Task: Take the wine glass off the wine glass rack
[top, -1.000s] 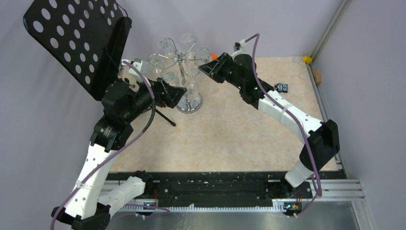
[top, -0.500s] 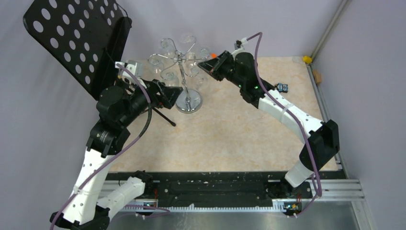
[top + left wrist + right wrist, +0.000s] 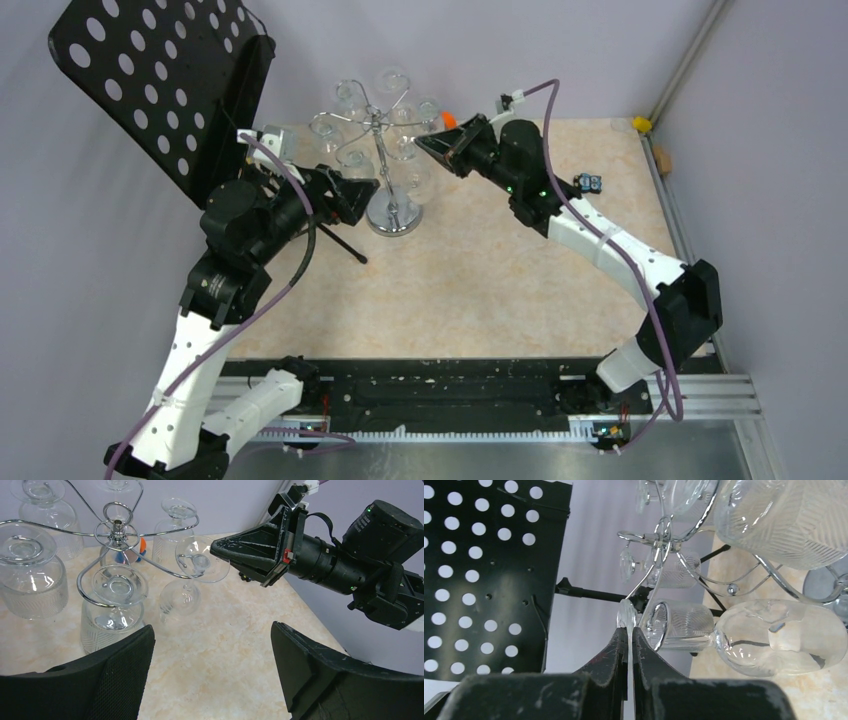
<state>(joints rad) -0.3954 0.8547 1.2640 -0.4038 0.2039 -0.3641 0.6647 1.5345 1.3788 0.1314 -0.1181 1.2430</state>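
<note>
The right gripper (image 3: 628,630) is pressed together on the thin foot of the wine glass (image 3: 181,597), so I judge the grasp is done. The glass hangs bowl-down and tilted at the scroll end of one arm of the wine glass rack (image 3: 116,527), not yet free. Sliding it off remains. The left gripper (image 3: 211,630) is spread apart and empty, near the rack.

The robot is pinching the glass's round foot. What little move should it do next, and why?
The right gripper is shut on the foot of the wine glass, whose stem hangs in an arm of the wine glass rack. So it should probably slide the glass gently outward, off that arm's end.
</note>
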